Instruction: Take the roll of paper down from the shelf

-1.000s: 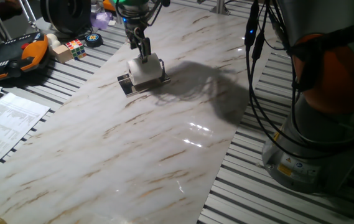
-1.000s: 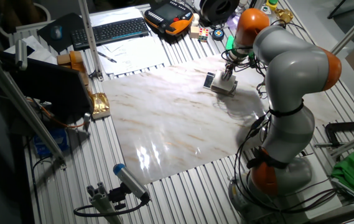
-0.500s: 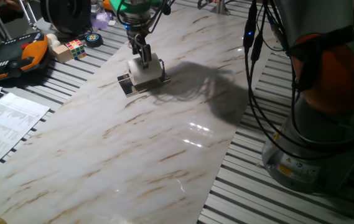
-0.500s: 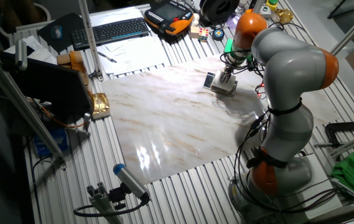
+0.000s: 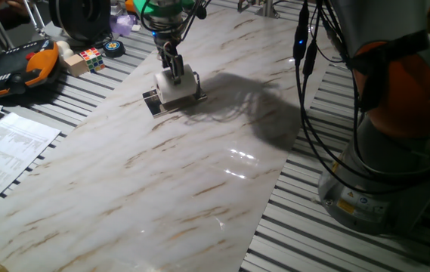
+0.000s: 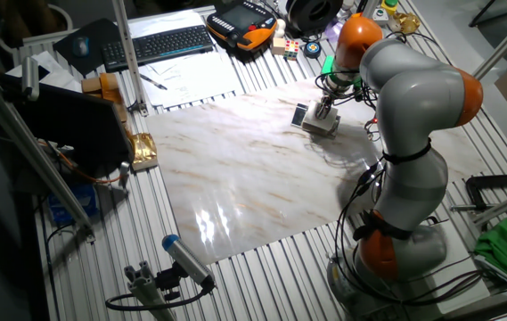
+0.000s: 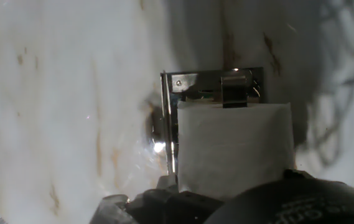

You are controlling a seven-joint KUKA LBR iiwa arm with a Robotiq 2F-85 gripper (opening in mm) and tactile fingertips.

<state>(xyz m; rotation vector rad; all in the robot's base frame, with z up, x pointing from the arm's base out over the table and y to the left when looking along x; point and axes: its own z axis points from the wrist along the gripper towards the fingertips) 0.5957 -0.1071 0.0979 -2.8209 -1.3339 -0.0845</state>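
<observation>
The white roll of paper (image 5: 177, 85) sits on the small black shelf (image 5: 151, 103) with a silver rail, at the far side of the marble board. My gripper (image 5: 173, 68) hangs straight down with its fingertips at the roll's top far edge. The fingers are wide open, and how they stand on the roll is hidden. In the other fixed view the gripper (image 6: 324, 101) is right over the roll (image 6: 323, 121). In the hand view the roll (image 7: 232, 146) fills the middle in front of the shelf's silver plate (image 7: 201, 83), and dark finger parts (image 7: 158, 202) sit at the bottom edge.
A black-and-orange case (image 5: 18, 68), a colour cube (image 5: 91, 57) and a black spool (image 5: 82, 19) lie left of the board. Printed sheets (image 5: 7, 147) lie at the front left. The robot's base and cables (image 5: 381, 136) stand at the right.
The gripper has come down a little onto the top of the roll. The roll and the shelf have not moved.
</observation>
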